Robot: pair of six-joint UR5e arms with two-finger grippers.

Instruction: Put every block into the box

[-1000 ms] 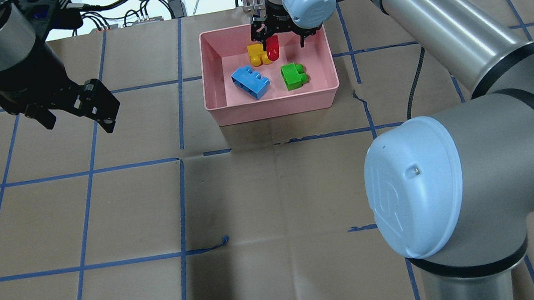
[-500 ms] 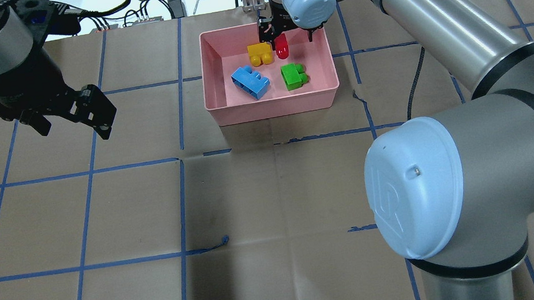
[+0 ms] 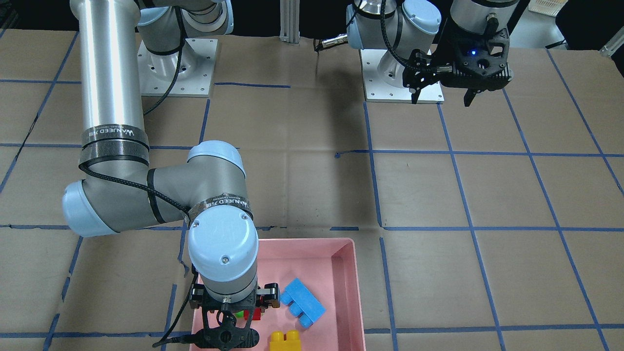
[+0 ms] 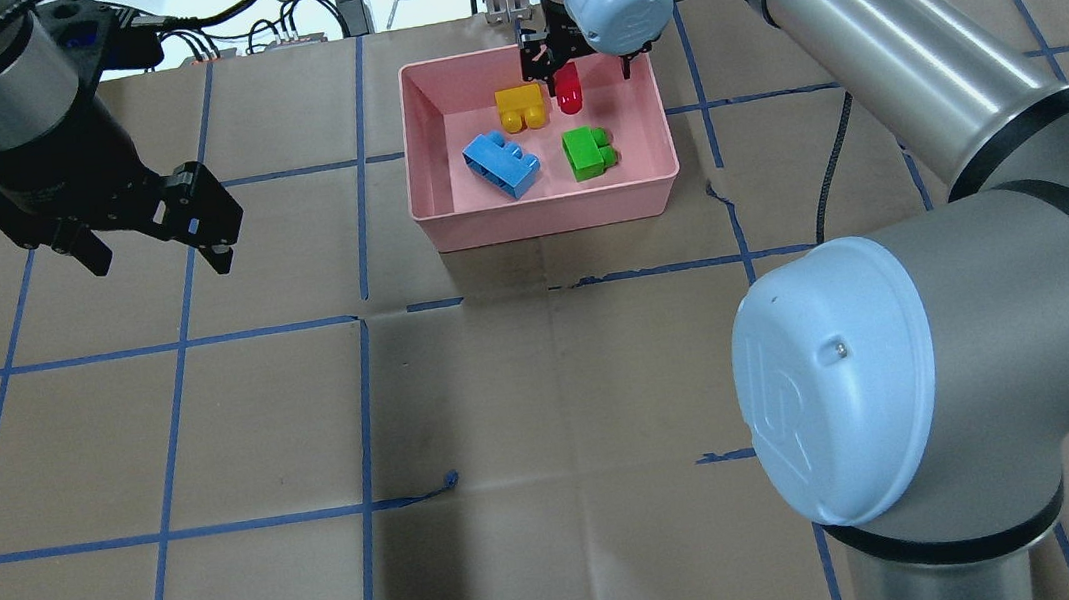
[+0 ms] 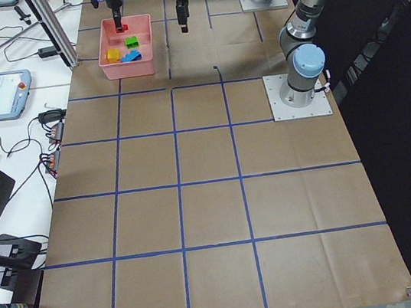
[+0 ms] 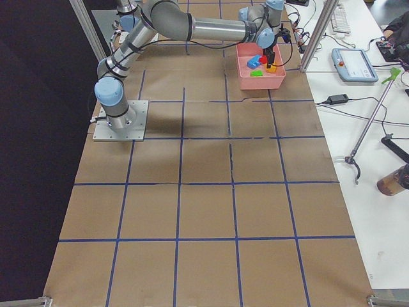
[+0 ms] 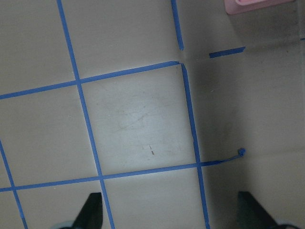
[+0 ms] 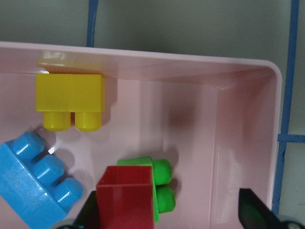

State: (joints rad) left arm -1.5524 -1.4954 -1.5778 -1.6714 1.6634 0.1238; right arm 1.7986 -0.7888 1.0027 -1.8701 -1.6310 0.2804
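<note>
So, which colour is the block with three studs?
The three-stud block is light blue, clearest in the right wrist view.

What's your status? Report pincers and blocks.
Left pincer open, empty, away from box. Right pincer open over box. Inside: yellow block, blue block, green block; red block beside one finger, unclear if landed. Nothing seen in the way.

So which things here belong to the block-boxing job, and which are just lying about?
Job: pink box, yellow block, blue block, green block, red block, right claw.
Lying about: handheld screen unit, cables beyond the table.
</note>
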